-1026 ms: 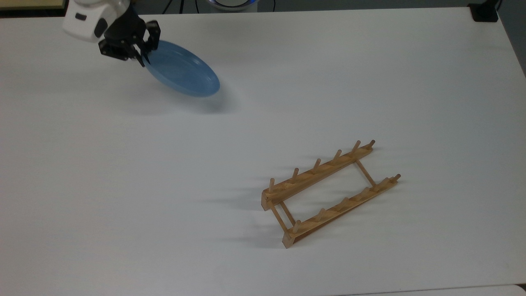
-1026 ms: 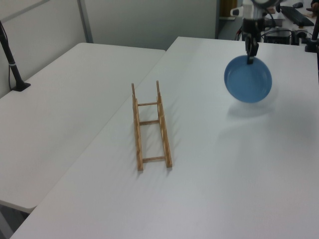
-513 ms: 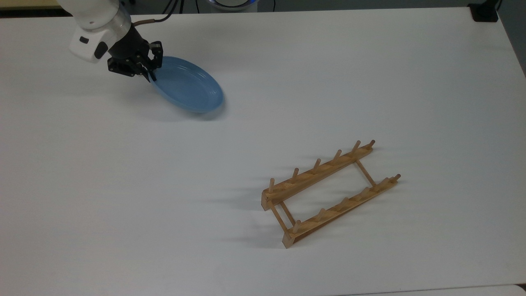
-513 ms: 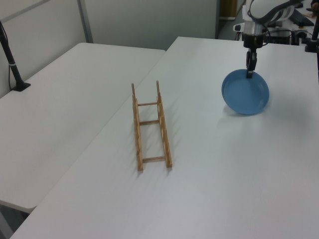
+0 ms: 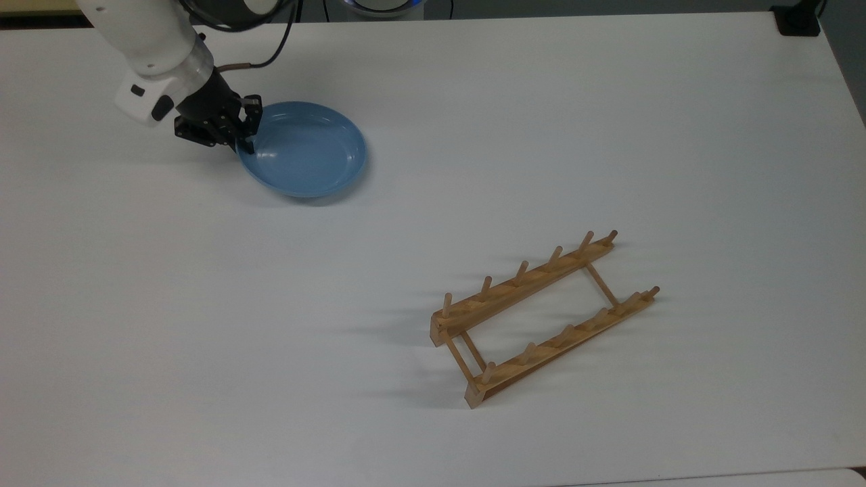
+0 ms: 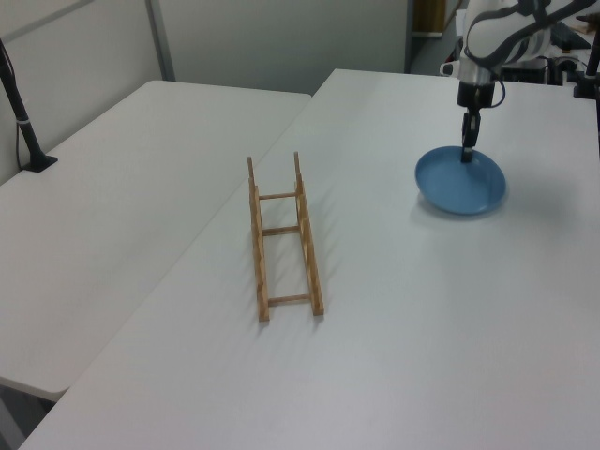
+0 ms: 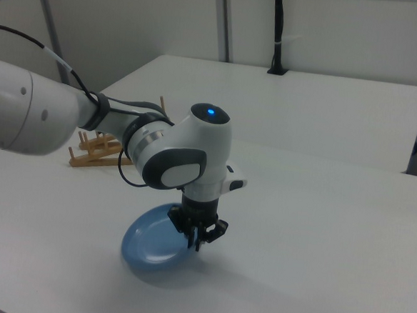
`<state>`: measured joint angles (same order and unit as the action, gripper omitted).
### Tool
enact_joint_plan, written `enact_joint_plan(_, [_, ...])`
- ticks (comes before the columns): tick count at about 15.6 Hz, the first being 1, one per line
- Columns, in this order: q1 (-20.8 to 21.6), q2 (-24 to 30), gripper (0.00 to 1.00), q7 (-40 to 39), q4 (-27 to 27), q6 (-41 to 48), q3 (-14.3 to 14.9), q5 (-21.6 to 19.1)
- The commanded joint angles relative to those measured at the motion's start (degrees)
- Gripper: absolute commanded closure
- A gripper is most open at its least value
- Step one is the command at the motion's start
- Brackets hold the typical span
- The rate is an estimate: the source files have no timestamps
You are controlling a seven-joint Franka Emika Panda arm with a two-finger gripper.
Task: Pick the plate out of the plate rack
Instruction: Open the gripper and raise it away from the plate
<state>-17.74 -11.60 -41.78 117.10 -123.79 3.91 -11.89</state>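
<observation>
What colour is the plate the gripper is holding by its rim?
Light blue, plain glossy surface; the plate shows best in the top view, held at its rim by the gripper.

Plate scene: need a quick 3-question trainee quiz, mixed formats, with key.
1. True or false: the plate stands between the pegs of the rack.
2. Where on the plate does the gripper hold? A) the middle B) the rim C) underneath
3. Fill in: in the top view, the rack holds ___ plates.

Key: 1. False, it lies on the table, apart from the rack. 2. B, the rim, on the top view's left side. 3. No.
</observation>
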Motion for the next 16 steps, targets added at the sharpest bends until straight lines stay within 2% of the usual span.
enact_joint_plan(1, [0.25,1.05,0.00,1.26,1.03,-1.28,0.39,-0.77])
enact_joint_plan(6, [-0.28,1.92,0.00,2.14,-0.02,-0.32,0.39,-0.77])
enact_joint_plan(9, [-0.63,4.73,0.00,2.84,-1.95,4.59,0.48,-0.77])
enact_joint_plan(13, [-0.02,9.47,0.00,13.09,-5.38,11.36,0.48,-0.77])
enact_joint_plan(16, [3.31,13.08,0.00,28.63,-7.23,11.99,0.65,-0.59])
